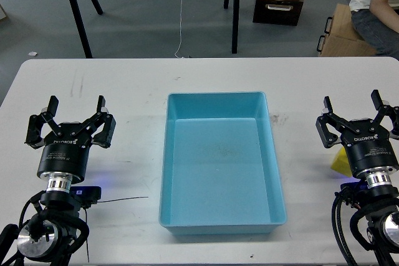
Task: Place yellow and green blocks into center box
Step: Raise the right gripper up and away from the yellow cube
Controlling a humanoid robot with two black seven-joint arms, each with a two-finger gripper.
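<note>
A light blue box [221, 222] sits in the middle of the white table, and nothing lies in it. A yellow block [338, 161] lies on the table at the right, mostly hidden behind my right gripper. No green block is in view. My left gripper [70, 115] is open and empty over the left side of the table. My right gripper [358, 114] is open and empty, just beside and above the yellow block.
The white table [124, 85] runs across the view. Beyond its far edge are black tripod legs [78, 10], a cardboard box [340, 32], a dark crate [277, 9] and a seated person [377, 4]. A thin black wire [121, 199] lies near my left arm.
</note>
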